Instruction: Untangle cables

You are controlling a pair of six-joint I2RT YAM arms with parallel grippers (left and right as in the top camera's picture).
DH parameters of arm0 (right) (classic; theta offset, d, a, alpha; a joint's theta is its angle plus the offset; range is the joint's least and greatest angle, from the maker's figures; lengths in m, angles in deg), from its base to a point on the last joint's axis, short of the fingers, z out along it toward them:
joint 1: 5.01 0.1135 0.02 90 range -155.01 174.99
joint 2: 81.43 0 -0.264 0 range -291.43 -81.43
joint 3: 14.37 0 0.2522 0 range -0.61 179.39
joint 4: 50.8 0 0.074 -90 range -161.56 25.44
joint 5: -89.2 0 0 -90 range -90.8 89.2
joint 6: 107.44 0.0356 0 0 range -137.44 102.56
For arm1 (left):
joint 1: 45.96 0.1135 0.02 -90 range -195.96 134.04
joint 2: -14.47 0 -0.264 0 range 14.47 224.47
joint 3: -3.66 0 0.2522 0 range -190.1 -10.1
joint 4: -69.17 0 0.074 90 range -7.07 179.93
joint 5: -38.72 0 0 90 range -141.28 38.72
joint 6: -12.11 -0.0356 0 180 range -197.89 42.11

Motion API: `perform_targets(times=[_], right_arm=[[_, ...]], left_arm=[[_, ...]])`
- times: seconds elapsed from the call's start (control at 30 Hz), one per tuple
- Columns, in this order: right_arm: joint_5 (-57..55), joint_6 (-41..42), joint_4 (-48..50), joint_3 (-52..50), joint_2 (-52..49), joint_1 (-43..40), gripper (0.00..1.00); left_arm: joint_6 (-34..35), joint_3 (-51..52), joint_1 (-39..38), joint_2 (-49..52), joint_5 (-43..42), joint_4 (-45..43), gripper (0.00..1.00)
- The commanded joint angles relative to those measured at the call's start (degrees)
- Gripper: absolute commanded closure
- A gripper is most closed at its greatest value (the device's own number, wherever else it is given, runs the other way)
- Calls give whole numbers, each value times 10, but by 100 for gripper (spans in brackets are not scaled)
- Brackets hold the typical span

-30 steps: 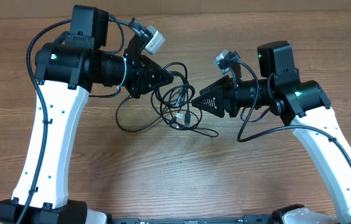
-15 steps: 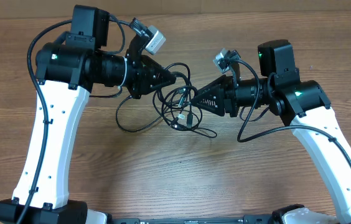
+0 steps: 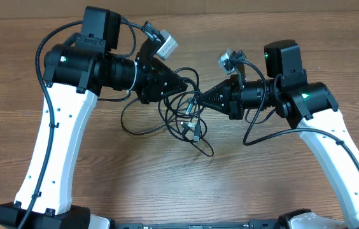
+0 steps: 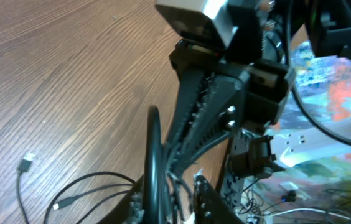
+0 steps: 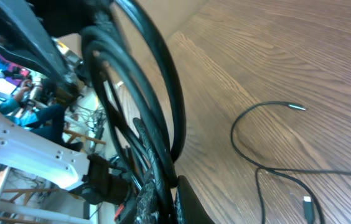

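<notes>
Fingers of the right gripper (image 3: 197, 101) are pressed together, and they look like they pinch one cord of the cables (image 3: 190, 129) near the top of the bunch. The left gripper (image 3: 183, 84) pokes into the bunch from the other side, just beside the right one. In its own view a thick black loop sits right in front, so I cannot tell if its fingers are spread or pinching. The cables sit in loose loops between the two grippers, and some loops hang above the wooden table (image 3: 167, 191). I think the step now is taking hold of the cords. The cords are not apart yet. Next, each gripper needs its own cord. Then they should pull slowly away from each other so the loops slide free.
</notes>
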Motion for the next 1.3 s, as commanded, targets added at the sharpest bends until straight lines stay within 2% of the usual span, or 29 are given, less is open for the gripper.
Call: perform_targets(times=[0.0,0.47,0.8,1.27], right_arm=[[41,-3,6,5,3,0,96],[41,-1,17,5,3,0,96],[33,3,20,5,3,-1,96],[19,17,28,5,3,-1,96]], left_arm=[[-7,-15,-8,10,14,1,74],[-19,-15,-58,60,19,11,80],[-18,-15,-56,60,130,44,82],[-25,-15,-57,60,157,72,79]])
